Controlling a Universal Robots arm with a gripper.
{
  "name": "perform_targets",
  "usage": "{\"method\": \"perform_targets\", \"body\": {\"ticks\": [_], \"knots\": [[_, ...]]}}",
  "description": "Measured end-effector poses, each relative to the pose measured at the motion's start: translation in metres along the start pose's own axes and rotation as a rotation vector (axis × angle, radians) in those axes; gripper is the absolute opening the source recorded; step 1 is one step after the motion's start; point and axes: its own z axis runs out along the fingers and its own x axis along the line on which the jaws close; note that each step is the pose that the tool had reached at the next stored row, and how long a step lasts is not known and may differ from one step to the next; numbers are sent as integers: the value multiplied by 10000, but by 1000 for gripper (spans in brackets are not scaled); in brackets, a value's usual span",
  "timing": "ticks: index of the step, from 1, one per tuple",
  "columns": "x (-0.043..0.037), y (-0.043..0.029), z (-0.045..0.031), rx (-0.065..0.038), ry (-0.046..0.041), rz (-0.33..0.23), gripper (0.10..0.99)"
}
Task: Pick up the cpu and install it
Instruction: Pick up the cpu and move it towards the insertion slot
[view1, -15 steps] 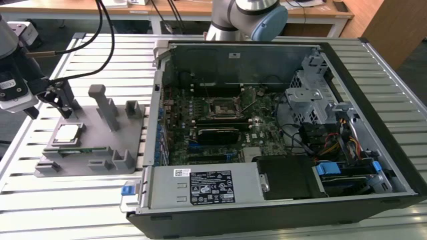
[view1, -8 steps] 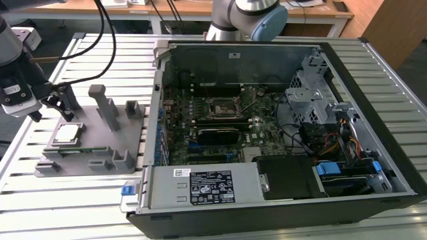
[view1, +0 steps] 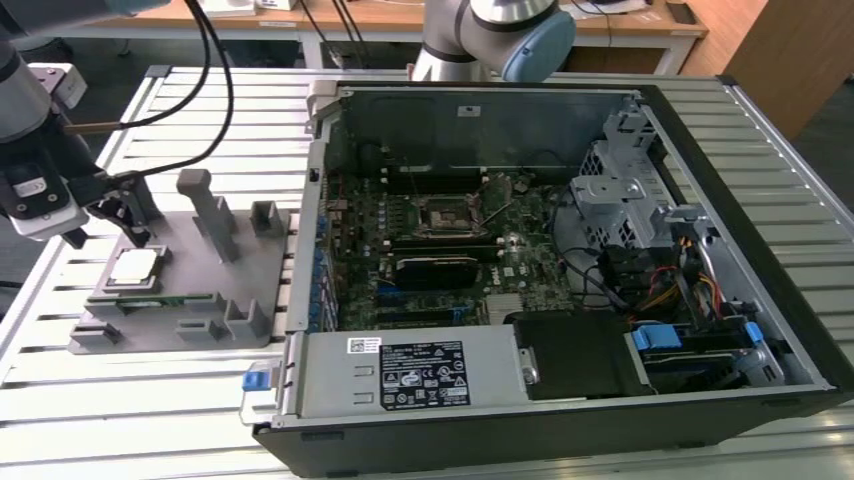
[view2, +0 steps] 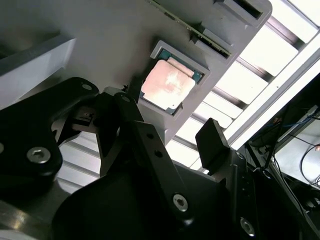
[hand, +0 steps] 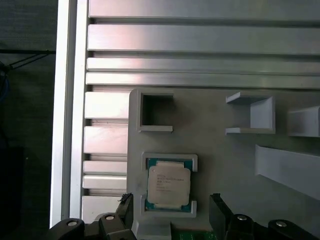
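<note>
My gripper's (view1: 123, 232) black fingers (view2: 212, 142) are spread, straddling the small flat silvery square cpu (hand: 169, 186). It lies in a recess of the grey plastic fixture (view1: 247, 295), which holds it square for grasping.

The arm (view1: 467, 30) is a smooth silver-grey tube with a pale blue round cap (view1: 541, 45) closing one joint. Black cables (view1: 211, 60) loop in long curves towards the wrist housing (view1: 30, 205), which is white and grey. The gripper (view2: 165, 117) is matt black, built of flat angular links with silver round-headed screws (view2: 180, 201) at the pivots and blunt, rectangular fingers (view2: 212, 142).
</note>
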Motion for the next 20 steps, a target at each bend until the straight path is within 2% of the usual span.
{"method": "perform_targets", "body": {"ticks": [20], "knots": [[16,-5,117,0,-1,2,706]]}}
